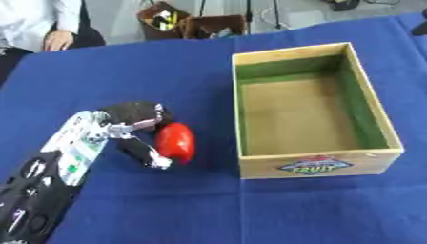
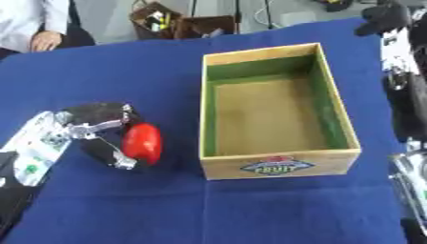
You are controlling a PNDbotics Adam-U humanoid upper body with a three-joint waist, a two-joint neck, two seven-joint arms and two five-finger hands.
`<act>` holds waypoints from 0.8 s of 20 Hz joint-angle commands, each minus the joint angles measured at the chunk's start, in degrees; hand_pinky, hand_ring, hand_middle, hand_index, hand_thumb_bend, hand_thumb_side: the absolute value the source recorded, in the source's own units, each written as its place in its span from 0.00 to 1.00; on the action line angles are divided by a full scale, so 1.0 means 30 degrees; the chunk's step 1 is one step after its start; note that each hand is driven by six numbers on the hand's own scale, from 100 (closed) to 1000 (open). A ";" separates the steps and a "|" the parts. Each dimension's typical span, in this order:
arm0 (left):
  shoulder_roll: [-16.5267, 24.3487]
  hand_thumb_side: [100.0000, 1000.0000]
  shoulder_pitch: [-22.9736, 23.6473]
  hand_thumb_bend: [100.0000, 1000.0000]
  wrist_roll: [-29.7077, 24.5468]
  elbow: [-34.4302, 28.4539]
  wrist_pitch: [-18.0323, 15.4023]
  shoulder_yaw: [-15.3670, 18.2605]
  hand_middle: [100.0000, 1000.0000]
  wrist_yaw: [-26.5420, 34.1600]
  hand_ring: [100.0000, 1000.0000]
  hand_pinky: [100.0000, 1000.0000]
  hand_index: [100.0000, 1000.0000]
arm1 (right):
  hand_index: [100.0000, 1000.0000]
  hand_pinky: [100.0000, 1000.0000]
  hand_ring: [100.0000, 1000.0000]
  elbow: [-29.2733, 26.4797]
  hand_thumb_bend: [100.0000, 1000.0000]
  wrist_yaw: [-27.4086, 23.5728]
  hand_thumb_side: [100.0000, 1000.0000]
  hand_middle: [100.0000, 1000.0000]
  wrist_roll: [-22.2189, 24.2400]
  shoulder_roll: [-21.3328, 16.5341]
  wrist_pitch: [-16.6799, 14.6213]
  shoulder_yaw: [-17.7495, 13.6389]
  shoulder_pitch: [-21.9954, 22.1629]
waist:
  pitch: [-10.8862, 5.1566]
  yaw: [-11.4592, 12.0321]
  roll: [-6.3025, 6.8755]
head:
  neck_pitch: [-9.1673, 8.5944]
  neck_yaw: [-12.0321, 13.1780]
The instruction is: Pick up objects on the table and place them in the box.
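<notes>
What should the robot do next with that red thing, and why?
Probably lift it and carry it right, over the box. The left hand has its fingers curled round the red object, which sits low by the blue table, and the box looks empty.

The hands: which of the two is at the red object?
The left hand, its fingers curled round the red object left of the box. The right hand is raised beyond the box's far right corner.

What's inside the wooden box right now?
Nothing shows inside the wooden box: just its bare tan floor and green walls. The near wall hides a thin strip of floor. The red object is outside, in the left hand.
</notes>
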 commanded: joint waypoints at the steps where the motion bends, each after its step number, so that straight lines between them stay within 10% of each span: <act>1: 0.0499 0.82 -0.0200 0.36 0.0712 -0.0309 0.0210 0.0187 0.29 0.0188 0.40 0.28 0.60 | 0.63 1.00 0.92 -0.0376 0.00 -0.0137 0.69 0.47 -0.0049 -0.0063 -0.0003 -0.0164 -0.0218 | -0.0342 0.0063 -0.0142 | -0.0136 -0.0057; 16: 0.1345 0.94 -0.0369 0.21 0.3180 -0.1941 0.0367 0.0752 0.30 -0.0032 0.38 0.24 0.58 | 0.63 1.00 0.92 -0.0376 0.00 -0.0158 0.69 0.47 0.0015 -0.0006 0.0035 -0.0131 -0.0173 | -0.0364 0.0135 -0.0173 | -0.0252 -0.0131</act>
